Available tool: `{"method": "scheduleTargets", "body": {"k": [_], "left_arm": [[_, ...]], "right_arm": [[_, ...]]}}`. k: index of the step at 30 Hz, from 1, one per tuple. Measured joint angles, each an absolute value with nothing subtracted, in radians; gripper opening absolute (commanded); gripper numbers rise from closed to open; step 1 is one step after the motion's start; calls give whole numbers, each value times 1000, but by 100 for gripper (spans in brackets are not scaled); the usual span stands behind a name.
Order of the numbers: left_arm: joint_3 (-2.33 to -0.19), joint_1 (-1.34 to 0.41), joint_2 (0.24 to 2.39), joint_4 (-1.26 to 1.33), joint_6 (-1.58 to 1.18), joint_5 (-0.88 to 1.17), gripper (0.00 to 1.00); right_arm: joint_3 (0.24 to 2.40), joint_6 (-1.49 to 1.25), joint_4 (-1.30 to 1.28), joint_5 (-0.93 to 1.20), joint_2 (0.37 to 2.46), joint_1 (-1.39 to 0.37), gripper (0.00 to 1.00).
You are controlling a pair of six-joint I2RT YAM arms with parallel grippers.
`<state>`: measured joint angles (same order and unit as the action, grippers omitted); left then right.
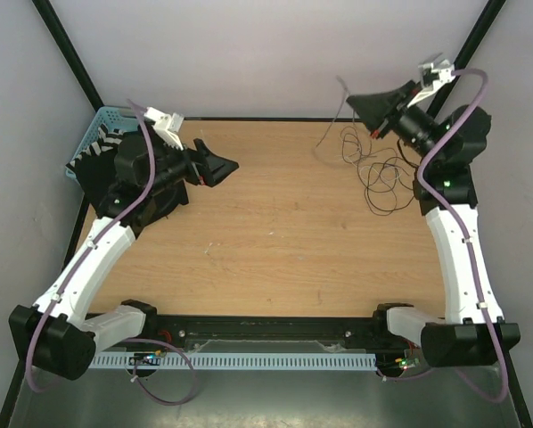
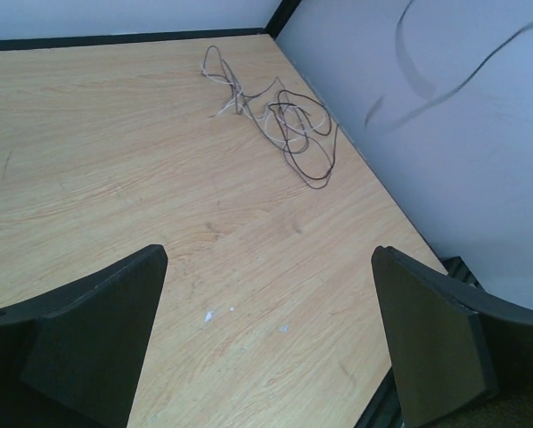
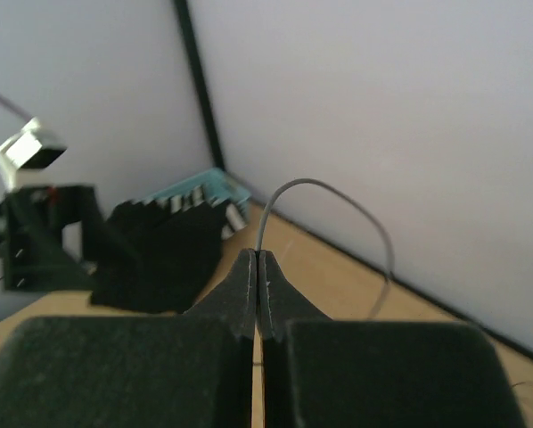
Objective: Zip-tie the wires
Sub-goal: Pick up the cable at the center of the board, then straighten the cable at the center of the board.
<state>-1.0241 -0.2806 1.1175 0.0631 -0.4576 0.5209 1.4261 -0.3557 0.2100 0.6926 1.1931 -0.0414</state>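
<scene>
Black right gripper [image 3: 258,260] clamps 1 strand of thin black and grey curling wires [image 2: 284,111] at the far-right edge of wooden tabletop [image 1: 275,232]; black left gripper [image 2: 268,254] gapes wide.

text: none readable | labels: none | brands: none | numbers: none | signs: none

Light was bright, diffuse | shadows were faint | right wrist view blurred | left wrist: wires [image 2: 280,109] sharp at 12 o'clock
</scene>
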Motion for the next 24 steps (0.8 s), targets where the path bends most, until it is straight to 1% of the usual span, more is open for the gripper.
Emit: {"method": "scheduleTargets", "body": {"k": [6,9,13,18,24], "left_arm": [[-1014,-307,1069,93,-503,541,98],[-1010,-344,1041,114,-514,548,97],[-998,-406,1037,135,-521,550,94],[-997,-483,1098,156,-526,557,93],[-999,-567,1208,174,-529,558,84]], "right_arm": [[1222,-480,276,861,1093,-62,0],[1158,-517,303,919,1050,-102,0],[1094,-543,344,977,982,-156,0],[1016,-587,420,1015,904,-180,0],[986,-630,474,1045,886,-191,0]]}}
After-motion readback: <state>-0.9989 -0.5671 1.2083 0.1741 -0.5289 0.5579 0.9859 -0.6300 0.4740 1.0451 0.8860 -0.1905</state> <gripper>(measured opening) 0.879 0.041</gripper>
